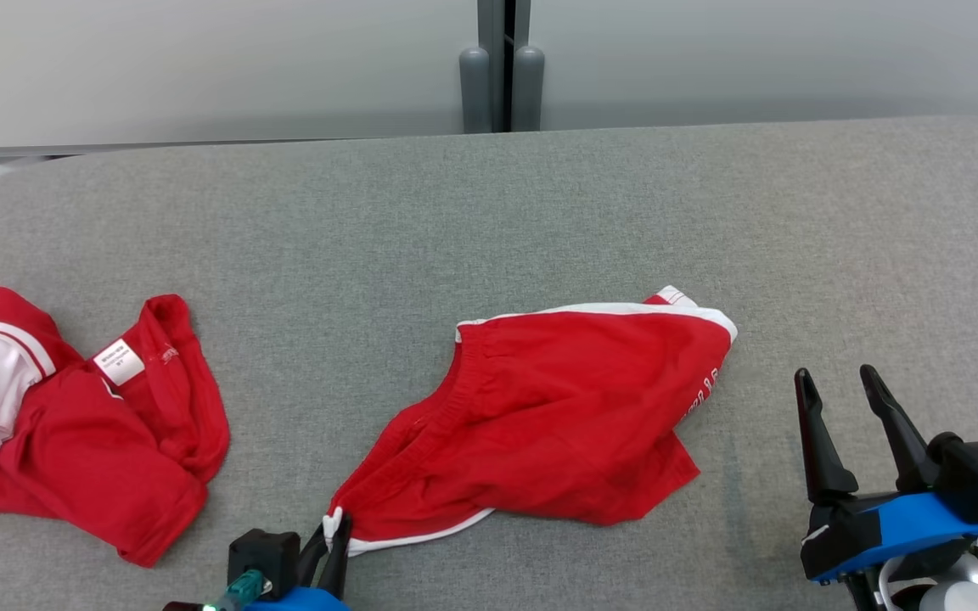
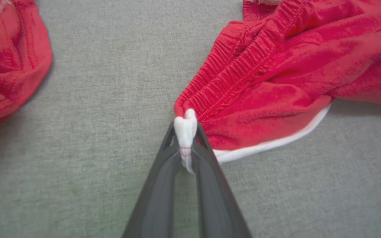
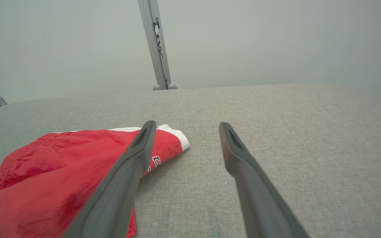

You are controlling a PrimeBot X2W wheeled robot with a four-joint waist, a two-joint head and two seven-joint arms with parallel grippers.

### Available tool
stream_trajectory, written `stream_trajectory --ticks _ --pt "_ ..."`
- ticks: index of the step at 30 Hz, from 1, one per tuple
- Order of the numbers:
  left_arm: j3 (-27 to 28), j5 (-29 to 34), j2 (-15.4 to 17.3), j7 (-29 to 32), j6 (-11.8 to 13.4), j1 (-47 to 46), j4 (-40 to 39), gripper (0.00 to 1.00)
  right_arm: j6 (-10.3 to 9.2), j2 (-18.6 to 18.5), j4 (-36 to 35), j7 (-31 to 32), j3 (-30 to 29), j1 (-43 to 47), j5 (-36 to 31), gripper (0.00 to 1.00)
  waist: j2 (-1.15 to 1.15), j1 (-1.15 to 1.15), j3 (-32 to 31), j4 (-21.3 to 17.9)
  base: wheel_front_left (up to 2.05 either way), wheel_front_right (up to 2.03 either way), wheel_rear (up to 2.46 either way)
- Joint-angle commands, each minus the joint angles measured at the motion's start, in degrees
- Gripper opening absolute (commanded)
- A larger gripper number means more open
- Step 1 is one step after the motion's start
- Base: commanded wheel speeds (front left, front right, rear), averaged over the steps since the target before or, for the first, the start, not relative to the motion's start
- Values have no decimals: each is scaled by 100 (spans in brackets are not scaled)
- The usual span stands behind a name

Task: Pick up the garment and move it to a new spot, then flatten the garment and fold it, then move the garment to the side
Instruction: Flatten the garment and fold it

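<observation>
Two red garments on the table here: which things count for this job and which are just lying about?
In the job: red shorts, a white-trimmed corner pinched in the left gripper; right gripper, open, beside them.
Lying about: crumpled red garment with a white label, far left; grey posts behind the table.

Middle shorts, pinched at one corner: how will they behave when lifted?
Probably floppy: the shorts lie creased and bunch where the left jaws pinch the white corner, so they should hang from that point. Likely light, as the cloth looks thin. The grip holds little fabric and the grey surface looks rough, so dragging may pull it free.
</observation>
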Motion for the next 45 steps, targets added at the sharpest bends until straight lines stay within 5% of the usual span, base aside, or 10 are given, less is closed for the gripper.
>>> stream_trajectory --ticks 1,2,3,15,24,45 --pt "37 2 50 -72 56 55 -95 4 1 -22 -34 32 -26 64 -14 100 0 1 -25 17 0 0 0" --pt "50 -11 50 -126 64 101 -144 79 1 -24 -58 38 -27 80 -25 100 0 1 -45 29 0 0 0" --pt "75 -31 26 -222 74 125 -218 100 1 -23 -90 57 -35 100 -40 100 0 1 -64 37 0 0 0" --pt "660 230 63 -1364 412 -432 -1003 100 1 -32 -383 223 -142 211 -123 100 0 1 -246 -13 0 0 0" --pt "899 340 469 -1303 502 -597 -932 100 1 -30 -462 303 -205 302 -145 100 0 1 -353 -99 0 0 0" --pt "843 239 519 -1195 593 -468 -977 100 1 6 -465 338 -178 320 -107 100 0 1 -392 -149 0 0 0"
